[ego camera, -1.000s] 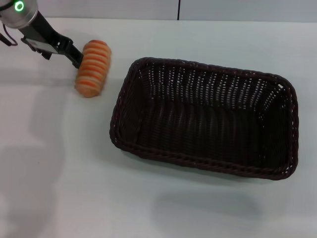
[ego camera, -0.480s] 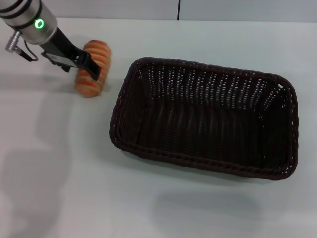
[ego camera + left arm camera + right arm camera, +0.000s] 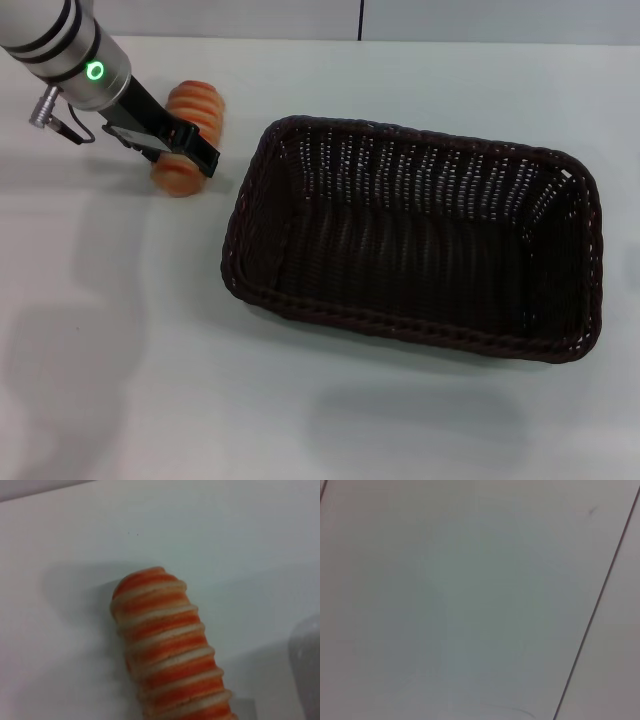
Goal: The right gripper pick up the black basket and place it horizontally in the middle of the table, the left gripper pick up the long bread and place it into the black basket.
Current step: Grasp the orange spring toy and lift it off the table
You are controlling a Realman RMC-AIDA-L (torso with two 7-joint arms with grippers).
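The long bread (image 3: 193, 106), orange-brown with pale ridges, lies on the white table (image 3: 120, 360) at the far left. My left gripper (image 3: 196, 153), on the silver arm with the green ring light, reaches across the middle of the loaf from the left and hides part of it. The left wrist view shows the long bread (image 3: 167, 650) close up, resting on the table. The black basket (image 3: 246, 215) stands lengthwise across the middle and right of the table, empty, just right of the bread. My right gripper is out of view.
The table's far edge and a grey wall with a dark vertical seam (image 3: 360, 20) run behind the basket. The right wrist view holds only a plain pale surface crossed by a thin dark line (image 3: 600, 600).
My left arm has moved right and forward: its black end went from beside the bread's left side to lying across the loaf. Bread and basket have stayed put.
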